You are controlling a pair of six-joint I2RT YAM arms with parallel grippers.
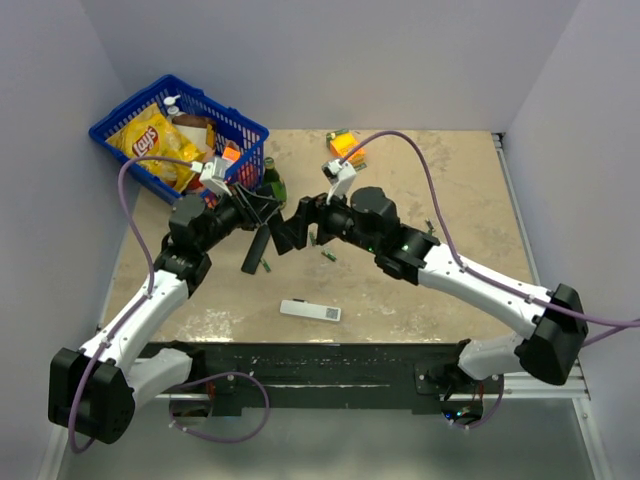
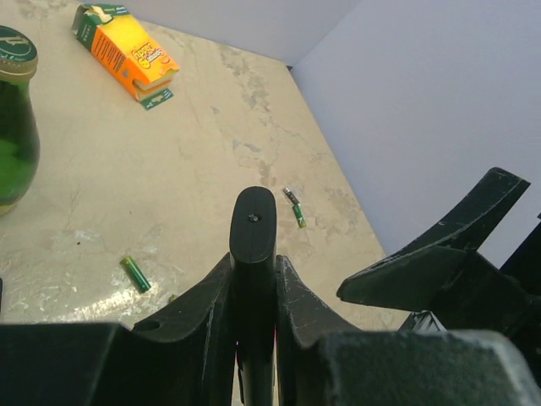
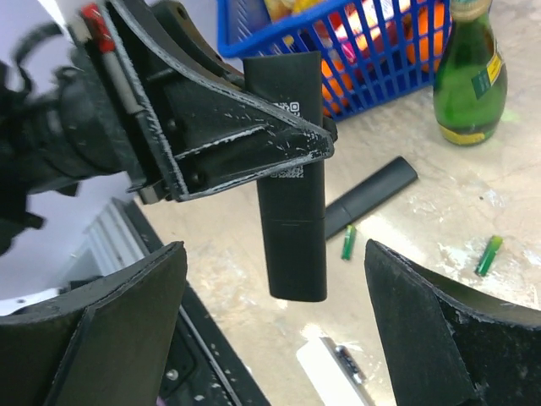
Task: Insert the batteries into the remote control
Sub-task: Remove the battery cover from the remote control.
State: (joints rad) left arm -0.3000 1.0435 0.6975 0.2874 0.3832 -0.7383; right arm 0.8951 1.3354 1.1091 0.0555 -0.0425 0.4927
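The worktop (image 1: pixel 470 190) is a beige, marble-patterned slab with pale scuffs, enclosed at the back and both sides by plain lavender-grey walls (image 1: pixel 330 60).

The left tool (image 2: pixel 253 279) is pressed together on the remote control (image 3: pixel 292 245), pinching the slim black bar near its middle. The remote is held clear of the surface at the centre of the overhead frame. The right tool (image 1: pixel 293 225) is just beside it with its fingers spread wide and nothing between them.

Several green batteries (image 3: pixel 347 242) lie loose on the worktop below the tools, two of them close together. A separate black strip (image 3: pixel 372 196) lies flat just beside one of them.

A blue basket (image 1: pixel 236 122) holding snack packets occupies the upper left. A green glass bottle (image 2: pixel 13 127) stands upright near it. An orange carton (image 2: pixel 127 51) lies at the back edge. A white remote (image 1: pixel 310 311) lies flat in the lower centre.
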